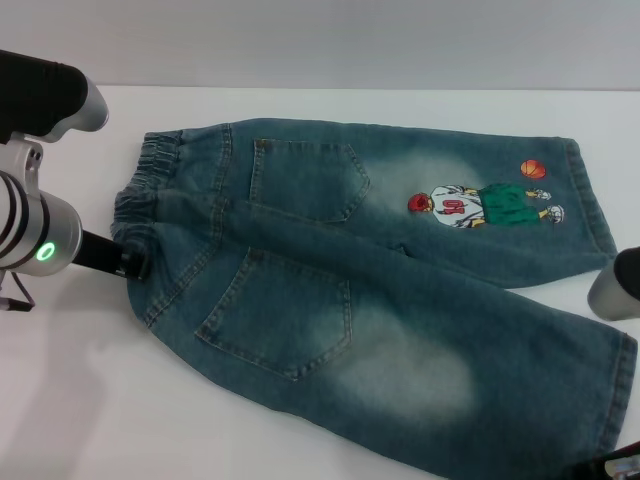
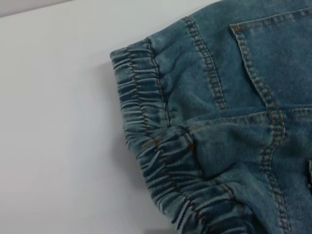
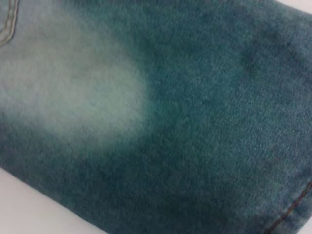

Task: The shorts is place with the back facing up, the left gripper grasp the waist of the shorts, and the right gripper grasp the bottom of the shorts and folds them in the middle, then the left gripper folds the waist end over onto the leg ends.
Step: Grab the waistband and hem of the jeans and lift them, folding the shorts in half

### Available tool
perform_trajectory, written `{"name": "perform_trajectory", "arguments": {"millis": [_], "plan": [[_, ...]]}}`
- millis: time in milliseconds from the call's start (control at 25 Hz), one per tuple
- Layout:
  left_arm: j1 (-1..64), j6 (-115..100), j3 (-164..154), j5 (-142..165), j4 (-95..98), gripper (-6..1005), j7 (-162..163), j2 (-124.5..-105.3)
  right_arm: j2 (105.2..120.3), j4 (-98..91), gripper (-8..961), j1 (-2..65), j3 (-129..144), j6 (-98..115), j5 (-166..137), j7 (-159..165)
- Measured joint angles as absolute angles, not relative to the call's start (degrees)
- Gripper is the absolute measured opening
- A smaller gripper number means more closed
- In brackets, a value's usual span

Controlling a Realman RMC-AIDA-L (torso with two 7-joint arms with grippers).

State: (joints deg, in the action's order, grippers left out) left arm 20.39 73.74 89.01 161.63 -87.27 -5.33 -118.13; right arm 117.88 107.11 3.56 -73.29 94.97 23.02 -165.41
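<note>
shorts (image 1: 380,290) spread flat, back pockets up, on white table (image 1: 90,410); waist (image 1: 145,195) toward robot's left, leg hems (image 1: 605,200) toward right. left gripper (image 1: 132,262) at waist edge, fingertips buried under denim, grip state cannot tell. right gripper (image 1: 615,468) cut off at frame corner near lower hem, state unreadable. pale wall behind table.

Bare white table (image 1: 100,420) lies open around the flat shorts (image 1: 380,290); nothing else stands on it.
</note>
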Motion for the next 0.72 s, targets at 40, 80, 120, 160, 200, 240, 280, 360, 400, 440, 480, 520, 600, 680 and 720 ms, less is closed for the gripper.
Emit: {"name": "perform_trajectory", "arguments": {"millis": [40,80,120,160,200,240,280,360,400,440,480,520,600,680,720], "plan": [[20.4,73.7,89.0,161.6,-87.3,229,-5.3,-118.13,117.76,107.2,595,3.7,-72.9,95.0,23.0,-165.4],[20.4,73.7,89.0,161.6,-87.3,229,-5.3,-118.13,117.41,107.4,552,3.9,-72.2,95.1,23.2,-165.4],[20.4,73.7,89.0,161.6,-87.3,229,-5.3,-118.13,117.41,107.4,510,3.9,-72.2,95.1,23.2,-165.4],[20.4,73.7,89.0,161.6,-87.3,229,-5.3,-118.12,117.13,107.5,467,4.1,-71.9,95.1,23.5,-165.4],[20.4,73.7,89.0,161.6,-87.3,229,-5.3,-118.13,116.88,107.5,425,4.3,-71.6,95.1,23.9,-165.4],[20.4,73.7,89.0,161.6,-87.3,229,-5.3,-118.13,116.69,107.6,383,4.4,-71.5,95.1,24.4,-165.4],[20.4,73.7,89.0,161.6,-87.3,229,-5.4,-118.12,116.57,107.6,342,4.5,-71.5,95.0,24.7,-165.4],[20.4,73.6,88.9,161.6,-87.3,229,-5.4,-118.13,116.42,107.7,258,4.6,-71.5,94.7,25.1,-165.4],[20.5,73.5,88.9,161.6,-87.3,229,-5.4,-118.13,116.38,107.7,221,4.6,-71.5,94.6,25.2,-165.4],[20.5,73.5,88.9,161.6,-87.3,229,-5.4,-118.13,116.32,107.8,185,4.6,-71.4,94.5,25.2,-165.4],[20.5,73.4,88.9,161.6,-87.3,230,-5.4,-118.13,116.26,107.8,149,4.7,-71.3,94.4,25.2,-165.4],[20.5,73.4,88.9,161.6,-87.3,230,-5.4,-118.12,116.17,107.9,112,4.7,-71.2,94.3,25.2,-165.4],[20.5,73.3,88.9,161.6,-87.2,230,-5.4,-118.13,115.88,108.0,39,4.8,-71.0,94.0,25.2,-165.4],[20.6,73.2,88.9,161.6,-87.2,230,-5.4,-118.15,115.71,108.4,29,4.8,-70.9,93.7,25.2,-165.4],[20.6,73.1,88.9,161.6,-87.2,230,-5.4,-118.17,115.68,108.7,24,4.8,-70.9,93.4,25.1,-165.4]]}}
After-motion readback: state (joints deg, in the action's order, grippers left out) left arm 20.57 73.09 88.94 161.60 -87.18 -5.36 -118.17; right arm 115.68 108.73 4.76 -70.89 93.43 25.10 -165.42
